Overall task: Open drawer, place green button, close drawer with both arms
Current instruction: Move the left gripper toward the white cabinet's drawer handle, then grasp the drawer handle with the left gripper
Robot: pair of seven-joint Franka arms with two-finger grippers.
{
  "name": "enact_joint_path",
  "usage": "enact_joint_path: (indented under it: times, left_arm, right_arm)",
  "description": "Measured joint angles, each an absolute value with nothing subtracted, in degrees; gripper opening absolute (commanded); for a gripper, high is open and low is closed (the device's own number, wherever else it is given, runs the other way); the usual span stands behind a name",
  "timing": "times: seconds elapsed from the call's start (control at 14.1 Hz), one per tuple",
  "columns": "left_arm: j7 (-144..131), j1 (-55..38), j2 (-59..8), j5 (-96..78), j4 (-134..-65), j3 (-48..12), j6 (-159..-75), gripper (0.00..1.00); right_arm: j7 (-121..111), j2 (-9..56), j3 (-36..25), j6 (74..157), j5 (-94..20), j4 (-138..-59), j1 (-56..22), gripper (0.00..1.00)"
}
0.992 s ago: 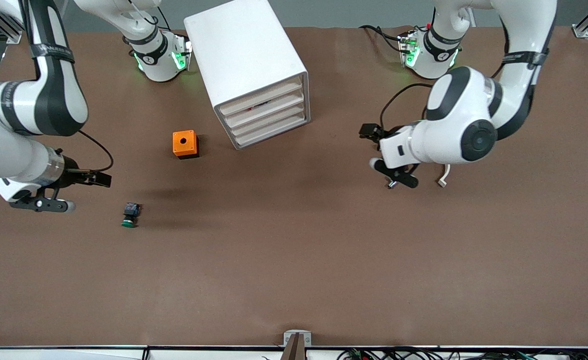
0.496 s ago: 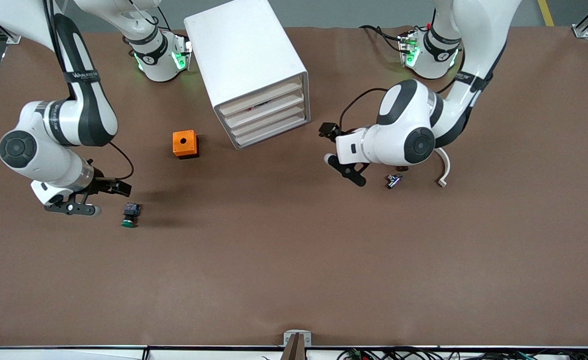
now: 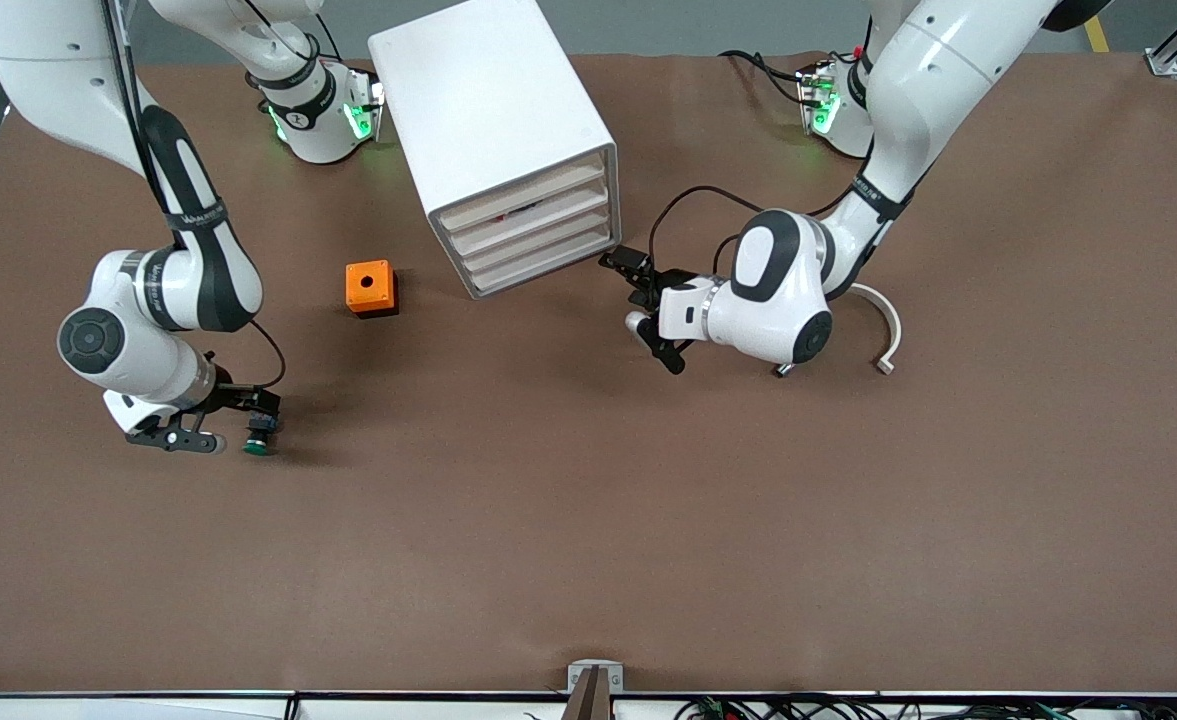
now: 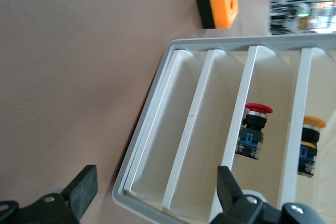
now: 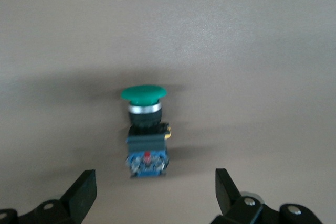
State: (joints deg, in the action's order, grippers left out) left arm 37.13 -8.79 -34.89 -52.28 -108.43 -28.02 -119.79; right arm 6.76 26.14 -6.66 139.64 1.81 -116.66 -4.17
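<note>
Right claw (image 3: 240,428), fingers spread wide, is coming down over the brown counter (image 3: 588,520) with the button (image 5: 147,135) lying on its side below and ahead, not yet between the fingertips and untouched. Left claw (image 3: 648,315), also spread, hovers just in front of the white cabinet (image 3: 508,150), facing its lowest drawer (image 3: 545,264), which is shut (all four are).

Risks, as a guess: the button's round green cap could let it roll or twist out as the fingers close; the drawer front looks smooth, thin plastic, so the left fingers may slip off its lip or nudge the light cabinet instead.

An orange cube (image 3: 369,288) with a hole stands near the cabinet, farther from the camera than the button.
</note>
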Motion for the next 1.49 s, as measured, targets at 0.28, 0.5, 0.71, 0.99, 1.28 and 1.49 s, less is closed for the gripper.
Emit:
enact_joint_path:
  times: [0.28, 0.5, 0.71, 0.99, 1.28, 1.49]
  left_arm:
    - [47.13, -8.94, -39.52, -61.24, -108.92, -28.08, -119.87, 1.00]
    - [50.39, -10.59, -41.37, -66.43, -109.03, -28.39, -119.85, 1.00]
    - [51.43, -12.68, -41.54, -70.47, -109.03, -28.49, -119.85, 1.00]
    - [58.41, -14.26, -42.65, -75.69, -109.26, -28.52, -119.82, 0.89]
    - [62.41, -15.74, -44.09, -78.67, -109.28, -28.52, -119.82, 0.77]
    - [65.04, -15.91, -45.39, -79.84, -109.28, -28.52, -119.82, 0.63]
  right_arm:
    - [6.88, 28.90, -6.55, 140.95, -3.68, -115.88, -3.95, 1.00]
    - [6.88, 30.48, -6.54, 140.96, -4.98, -114.70, -3.94, 1.00]
    - [6.88, 31.19, -6.60, 141.00, -5.33, -114.30, -3.84, 1.00]
    - [6.88, 31.71, -6.60, 141.02, -5.37, -113.73, -3.83, 0.63]
    - [6.88, 31.89, -6.60, 141.02, -5.38, -113.39, -3.83, 0.23]
    - [6.87, 31.89, -6.57, 141.02, -5.38, -113.14, -3.85, 0.18]
